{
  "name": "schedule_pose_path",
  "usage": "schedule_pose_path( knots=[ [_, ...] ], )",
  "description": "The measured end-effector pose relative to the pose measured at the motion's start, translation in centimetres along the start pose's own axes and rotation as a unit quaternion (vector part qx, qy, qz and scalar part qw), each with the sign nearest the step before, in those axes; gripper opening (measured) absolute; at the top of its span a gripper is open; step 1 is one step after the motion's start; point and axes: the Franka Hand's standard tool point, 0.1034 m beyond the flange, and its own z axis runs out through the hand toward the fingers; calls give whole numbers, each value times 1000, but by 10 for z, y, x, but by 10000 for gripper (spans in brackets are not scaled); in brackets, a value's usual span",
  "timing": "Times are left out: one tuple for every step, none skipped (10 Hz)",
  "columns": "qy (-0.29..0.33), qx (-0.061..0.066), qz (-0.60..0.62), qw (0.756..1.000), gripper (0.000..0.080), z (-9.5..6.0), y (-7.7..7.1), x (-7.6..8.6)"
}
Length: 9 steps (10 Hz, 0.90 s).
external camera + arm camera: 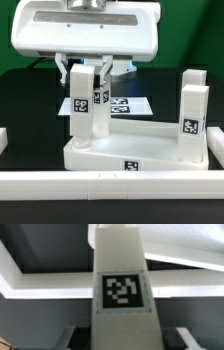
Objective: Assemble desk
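Note:
The white tabletop [150, 140] lies rim up on the black table. A white tagged leg [88, 115] stands upright in its corner socket on the exterior view's left. My gripper [88, 82] is straight above it, with one finger on each side of the leg's upper part. In the wrist view the leg [124, 286] runs down the middle between my fingers [70, 336], and the jaws are closed on it. Another leg [191, 118] stands upright in the right corner, and a further white block [196, 80] rises behind it.
The marker board [128, 103] lies flat behind the tabletop. A long white rail [100, 185] runs across the front. A white piece [3, 140] sits at the exterior view's left edge. The tabletop's rim [50, 283] shows below the leg in the wrist view.

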Motion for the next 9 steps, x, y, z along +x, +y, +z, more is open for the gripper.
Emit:
schedule_pose_path(
  knots=[
    [-4, 0, 0, 1000, 291, 4, -1, -3],
    [-3, -1, -1, 1000, 291, 5, -1, -4],
    [-2, -2, -1, 1000, 291, 5, -1, -4],
    [5, -5, 5, 1000, 291, 6, -1, -4],
    [10, -7, 7, 1000, 291, 6, -2, -3],
    [10, -7, 7, 1000, 296, 6, -1, -3],
    [10, -7, 7, 1000, 296, 6, -1, -3],
    [10, -7, 7, 1000, 476, 6, -1, -4],
    [10, -7, 7, 1000, 608, 6, -1, -4]
  ],
)
